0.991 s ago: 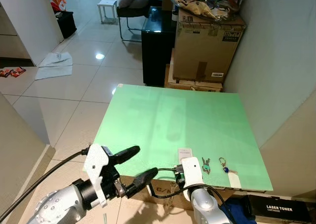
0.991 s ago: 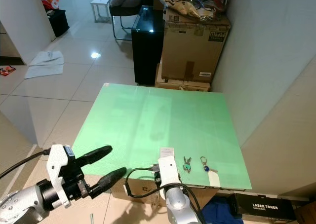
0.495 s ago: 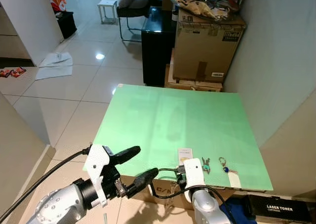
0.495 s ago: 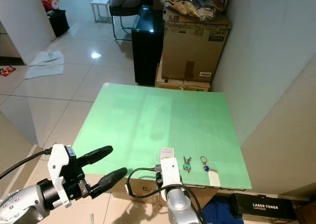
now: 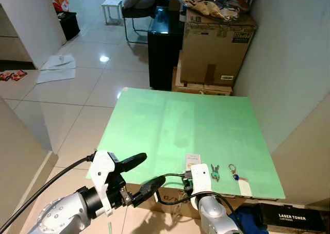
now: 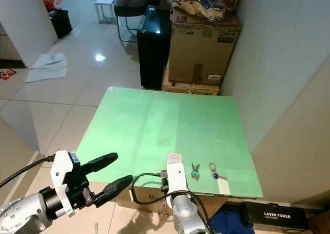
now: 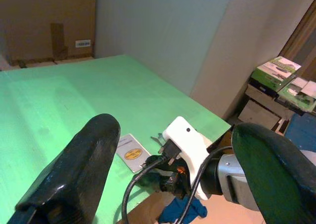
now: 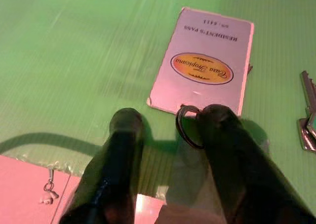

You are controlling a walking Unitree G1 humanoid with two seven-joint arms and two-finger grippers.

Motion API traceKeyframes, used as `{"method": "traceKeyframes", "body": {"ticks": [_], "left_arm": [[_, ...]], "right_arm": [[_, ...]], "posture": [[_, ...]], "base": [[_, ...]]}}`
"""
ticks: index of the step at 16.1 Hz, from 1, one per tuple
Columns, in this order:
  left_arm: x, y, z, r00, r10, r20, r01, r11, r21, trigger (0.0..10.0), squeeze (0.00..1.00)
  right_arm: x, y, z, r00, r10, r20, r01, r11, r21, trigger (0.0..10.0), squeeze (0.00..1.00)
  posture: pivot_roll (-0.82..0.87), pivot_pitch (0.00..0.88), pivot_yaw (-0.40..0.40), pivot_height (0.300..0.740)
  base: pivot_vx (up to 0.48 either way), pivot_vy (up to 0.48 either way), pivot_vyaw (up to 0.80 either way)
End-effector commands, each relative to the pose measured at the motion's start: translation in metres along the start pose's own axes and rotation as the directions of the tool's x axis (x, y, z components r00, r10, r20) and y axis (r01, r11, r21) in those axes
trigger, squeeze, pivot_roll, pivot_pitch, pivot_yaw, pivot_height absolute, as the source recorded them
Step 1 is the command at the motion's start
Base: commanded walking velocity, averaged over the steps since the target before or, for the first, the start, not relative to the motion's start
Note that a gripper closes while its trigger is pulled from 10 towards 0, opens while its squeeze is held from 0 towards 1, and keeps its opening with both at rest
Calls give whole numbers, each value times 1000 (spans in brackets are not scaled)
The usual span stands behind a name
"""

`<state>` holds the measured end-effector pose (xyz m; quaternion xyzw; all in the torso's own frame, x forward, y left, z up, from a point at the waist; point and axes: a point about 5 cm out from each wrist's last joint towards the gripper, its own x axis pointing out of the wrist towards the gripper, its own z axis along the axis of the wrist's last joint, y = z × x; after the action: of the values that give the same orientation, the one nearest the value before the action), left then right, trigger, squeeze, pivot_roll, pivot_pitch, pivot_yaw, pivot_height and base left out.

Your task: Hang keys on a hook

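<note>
Nothing had been hung: the right gripper, fingers parted, was poised at the white pass card's dark metal ring near the green table front edge.

counter: plain light green
pass card: white, orange oval with dark script, dark lettering
key ring: dark metal
keys: silver, teal head
second key: blue fob, white tag
left claw: black fingers, white mount
cardboard box: brown
floor: glossy pale tiles

"RESIDENT'S PASS" on card; "LASER TONER" on box
</note>
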<state>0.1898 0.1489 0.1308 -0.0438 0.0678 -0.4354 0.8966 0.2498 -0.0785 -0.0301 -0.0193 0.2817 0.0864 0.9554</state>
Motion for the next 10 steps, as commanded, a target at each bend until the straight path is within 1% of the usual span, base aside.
{"method": "traceKeyframes", "body": {"ticks": [1, 6, 10], "left_arm": [[2, -2, 1, 1000, -10, -2, 10, 1000, -1, 10000, 0], [4, -1, 1, 1000, -11, 0, 11, 1000, -2, 10000, 0], [6, 0, 1, 1000, -12, 4, 12, 1000, -5, 10000, 0]], "right_arm": [[-2, 10, -8, 999, 18, -41, -17, 999, 32, 0, 0], [-3, 10, -9, 999, 14, -41, -12, 999, 34, 0, 0], [-4, 9, -12, 999, 1, -50, -1, 1000, 3, 0, 0]], "posture": [[65, 116, 20, 732], [54, 119, 23, 732], [43, 116, 22, 732]], "base": [[0, 0, 0], [0, 0, 0], [0, 0, 0]]}}
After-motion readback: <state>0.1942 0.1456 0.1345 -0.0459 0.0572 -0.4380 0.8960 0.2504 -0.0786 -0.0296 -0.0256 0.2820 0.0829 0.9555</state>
